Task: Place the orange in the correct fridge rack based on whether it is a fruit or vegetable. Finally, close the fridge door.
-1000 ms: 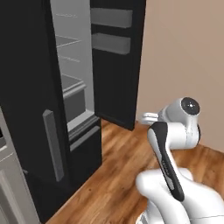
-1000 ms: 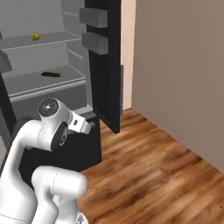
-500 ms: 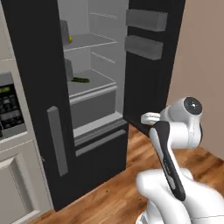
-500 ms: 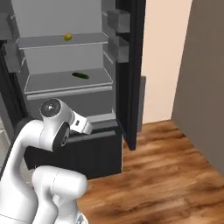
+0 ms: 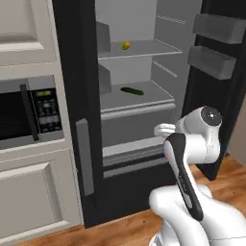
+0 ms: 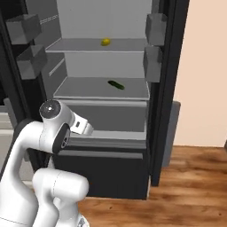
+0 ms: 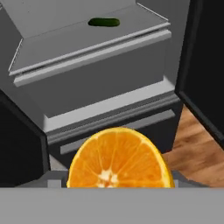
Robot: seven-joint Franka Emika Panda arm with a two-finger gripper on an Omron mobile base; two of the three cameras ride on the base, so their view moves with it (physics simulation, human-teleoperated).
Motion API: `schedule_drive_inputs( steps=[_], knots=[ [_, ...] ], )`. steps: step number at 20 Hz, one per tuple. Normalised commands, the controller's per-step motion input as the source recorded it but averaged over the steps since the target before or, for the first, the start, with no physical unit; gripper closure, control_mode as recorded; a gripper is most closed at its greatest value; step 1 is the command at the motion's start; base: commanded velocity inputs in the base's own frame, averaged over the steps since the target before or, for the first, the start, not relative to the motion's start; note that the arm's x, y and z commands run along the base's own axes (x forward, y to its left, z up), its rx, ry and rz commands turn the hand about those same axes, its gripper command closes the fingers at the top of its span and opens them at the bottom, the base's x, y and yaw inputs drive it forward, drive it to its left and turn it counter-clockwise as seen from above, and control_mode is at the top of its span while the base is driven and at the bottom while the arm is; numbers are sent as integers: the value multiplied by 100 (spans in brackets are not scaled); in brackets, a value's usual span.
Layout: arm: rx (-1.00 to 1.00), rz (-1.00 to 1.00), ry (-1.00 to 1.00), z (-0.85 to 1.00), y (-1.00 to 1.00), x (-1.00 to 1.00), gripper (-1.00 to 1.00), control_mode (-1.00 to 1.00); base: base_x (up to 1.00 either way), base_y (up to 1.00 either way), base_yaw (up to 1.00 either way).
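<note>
Orange [image 7: 118, 159] cut face up | close against tool | fridge rack [image 6: 102, 45] above

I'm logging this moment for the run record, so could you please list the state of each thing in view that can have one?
fridge door: open.
orange: at the gripper, not yet on a shelf.
fridge rack: holds the yellow-green fruit.
lower shelf: holds the long green vegetable.
microwave: door shut.
gripper: fingertips hidden, grip cannot be told.
</note>
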Motion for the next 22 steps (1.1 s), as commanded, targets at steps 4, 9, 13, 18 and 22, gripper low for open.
schedule_drive_inputs(
  steps=[4,9,13,18,22],
  knots=[
    [0,0,0,0,0,0,100,100,69,-26,42],
    [0,0,0,0,0,0,100,100,66,-20,27],
    [0,0,0,0,0,0,100,100,62,-32,14],
    [0,0,0,0,0,0,100,100,61,-42,5],
    [0,0,0,0,0,0,100,100,58,-42,4]
  ],
)
